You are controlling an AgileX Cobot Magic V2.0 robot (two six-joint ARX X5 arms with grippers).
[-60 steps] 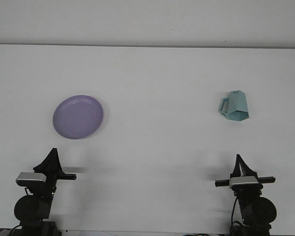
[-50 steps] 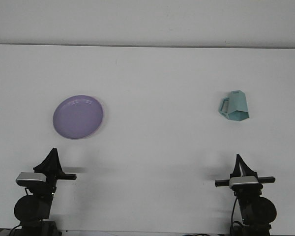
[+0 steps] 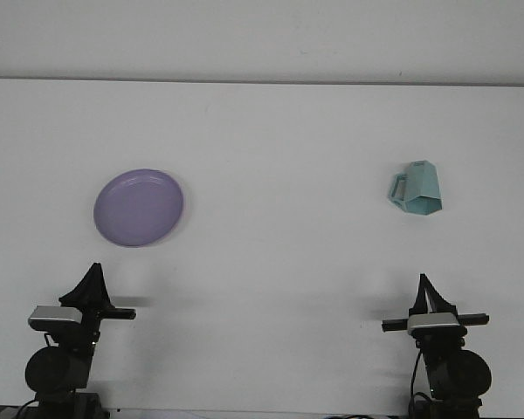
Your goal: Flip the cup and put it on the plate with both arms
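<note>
A round purple plate point(image 3: 139, 207) lies flat on the white table point(image 3: 271, 148), left of the middle. A teal faceted cup point(image 3: 417, 188) lies tipped over at the right, its handle pointing left and one five-sided end facing me. My left gripper point(image 3: 93, 278) hovers near the front edge, well short of the plate, its fingers drawn to a single point, shut and holding nothing. At the front right my right gripper point(image 3: 425, 288) hovers the same way, shut and empty, well in front of the cup.
The table's far edge meets a pale wall at the back. A wide stretch of bare white surface separates the plate from the cup. Both arm bases stand at the near edge.
</note>
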